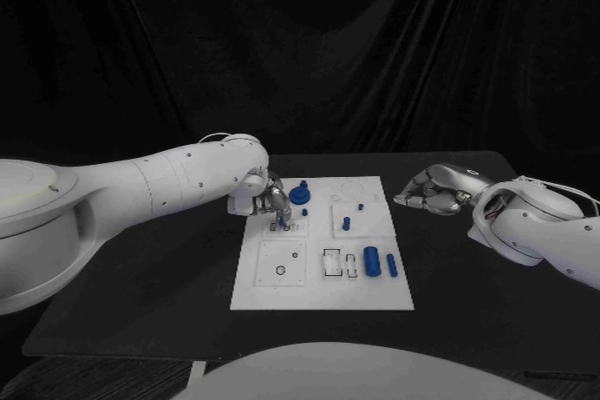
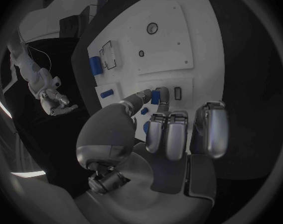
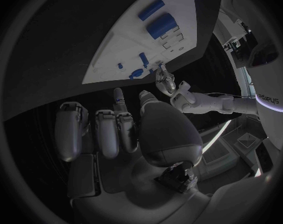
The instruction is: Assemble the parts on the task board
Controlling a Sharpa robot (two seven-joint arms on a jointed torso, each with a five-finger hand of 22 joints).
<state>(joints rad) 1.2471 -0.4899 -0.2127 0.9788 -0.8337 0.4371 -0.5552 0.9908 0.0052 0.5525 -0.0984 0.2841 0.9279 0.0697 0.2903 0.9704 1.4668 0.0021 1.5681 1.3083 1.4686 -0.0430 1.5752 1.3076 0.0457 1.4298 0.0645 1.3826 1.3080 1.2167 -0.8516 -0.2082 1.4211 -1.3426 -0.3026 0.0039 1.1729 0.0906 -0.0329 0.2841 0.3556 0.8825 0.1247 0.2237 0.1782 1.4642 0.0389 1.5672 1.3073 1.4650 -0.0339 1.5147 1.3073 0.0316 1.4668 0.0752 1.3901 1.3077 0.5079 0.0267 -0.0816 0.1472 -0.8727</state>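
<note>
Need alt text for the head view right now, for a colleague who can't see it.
The left hand pinches a small blue part over the task board's far left corner. The right hand is curled just off the board's far right edge; more blue parts lie on the board.

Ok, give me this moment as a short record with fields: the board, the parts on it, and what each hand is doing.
board: white task board in the middle of the black table
left hand: left hand over the board's far left corner, pinching a small blue part
right hand: right hand just off the board's right edge, fingers curled, holding nothing
loose parts: two blue cylinders lying near the right edge
</note>
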